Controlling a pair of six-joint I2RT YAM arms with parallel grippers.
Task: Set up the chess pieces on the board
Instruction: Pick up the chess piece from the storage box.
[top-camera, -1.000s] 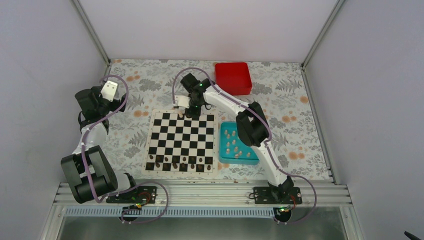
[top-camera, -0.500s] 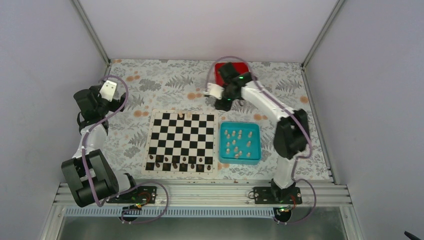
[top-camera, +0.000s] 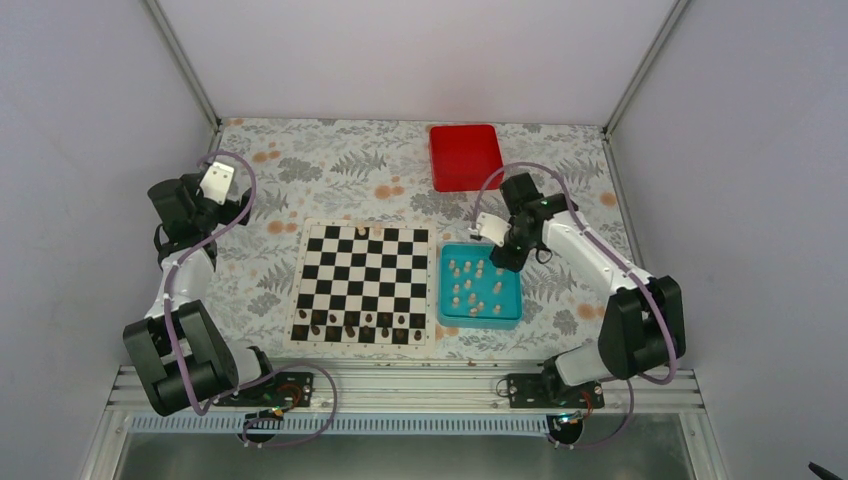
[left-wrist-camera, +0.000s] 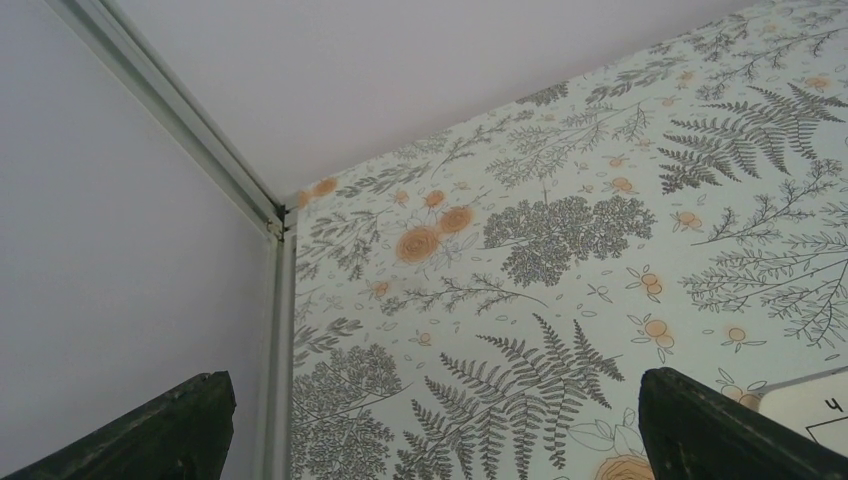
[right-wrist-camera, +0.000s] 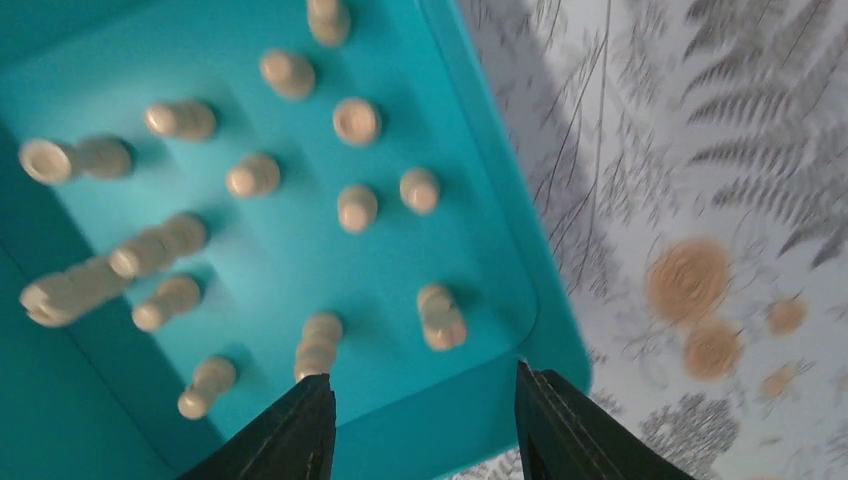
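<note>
Dark pieces (top-camera: 350, 325): They fill the board's near ranks by my arm bases. That side looks done, so I leave it alone.

Board (top-camera: 362, 280): It lies flat and square between my two arms. Its middle squares are bare, as they should be at the start of a game.

Teal tray (top-camera: 480, 318): It sits just beside the board's right edge, inside my right arm's reach. I take that to be why the supply is parked there.

Chess pieces (right-wrist-camera: 357, 208): The pale ones are the task's things, and most of them are in the tray. Those in the tray all stand upright. They look like easy picks.

Right gripper (right-wrist-camera: 422, 380): It hangs over the tray's far right corner, pointing down. The jaws are part-way apart and I see only tray floor between them, so it holds nothing. I judge this gap suits such small pieces, since wider jaws could knock over the neighbours.

Nearest candidate (right-wrist-camera: 441, 316): One pale piece stands just ahead of the fingertips. I would line up carefully before closing.

Far rank (top-camera: 358, 231): I make out what look like two pale pieces set there, side by side. The pale side is barely started.

Left gripper (left-wrist-camera: 432, 378): The jaws are spread wide and empty. It is held off past the board's left side, facing the far left corner of the table (left-wrist-camera: 560, 230). I read this as parking, which keeps the board clear for the right arm.

Red box (top-camera: 465, 157): It lies at the far edge, well apart from the work.
</note>
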